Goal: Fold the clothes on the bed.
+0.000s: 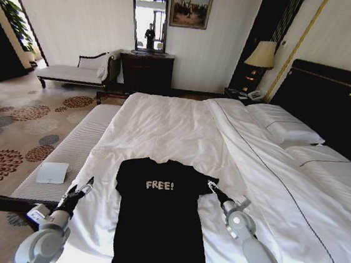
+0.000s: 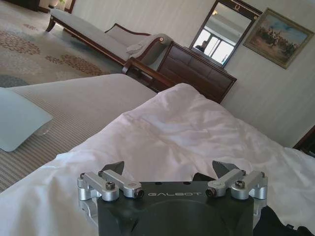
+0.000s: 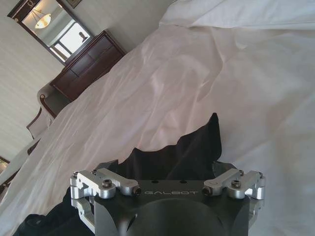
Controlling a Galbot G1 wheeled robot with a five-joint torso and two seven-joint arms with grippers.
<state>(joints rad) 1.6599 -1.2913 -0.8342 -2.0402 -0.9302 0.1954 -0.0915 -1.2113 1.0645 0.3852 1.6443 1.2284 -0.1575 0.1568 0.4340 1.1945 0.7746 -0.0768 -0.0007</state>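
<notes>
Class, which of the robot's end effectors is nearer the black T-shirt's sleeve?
Right. The right end effector is at the black soft-fabric T-shirt's sleeve edge; the left end effector sits off its other side, over white sheet.

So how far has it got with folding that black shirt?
Barely started. Done: the T-shirt lies spread flat, lettering up, on the bed. In hand: the left end effector and right end effector sit open by its two sleeves, holding nothing. Left: every fold.
</notes>
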